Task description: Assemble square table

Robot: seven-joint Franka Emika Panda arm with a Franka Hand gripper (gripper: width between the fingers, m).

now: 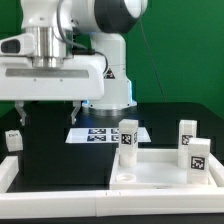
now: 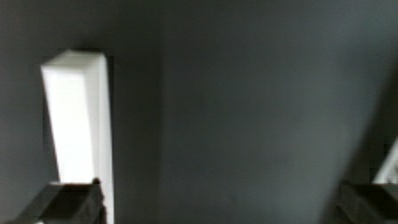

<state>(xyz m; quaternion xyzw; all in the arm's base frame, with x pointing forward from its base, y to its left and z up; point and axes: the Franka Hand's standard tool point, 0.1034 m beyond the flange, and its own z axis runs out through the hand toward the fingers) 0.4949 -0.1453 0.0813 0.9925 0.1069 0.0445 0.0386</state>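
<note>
My gripper (image 1: 50, 114) hangs open and empty above the dark table at the exterior view's left. The square panel (image 1: 155, 166) lies flat at the right, with a tagged leg (image 1: 127, 136) upright at its far-left corner. Two more tagged legs (image 1: 186, 133) (image 1: 198, 155) stand at the far right. Another small tagged leg (image 1: 14, 140) lies at the far left, below and left of the gripper. In the wrist view the gripper (image 2: 222, 208) shows both fingers (image 2: 68, 205) wide apart, with a long white piece (image 2: 75, 110) by one finger; no tag shows on it.
The marker board (image 1: 104, 133) lies flat in front of the robot base (image 1: 110, 90). Plain white bars (image 1: 60, 187) run along the front edge and up the left side (image 1: 8, 172).
</note>
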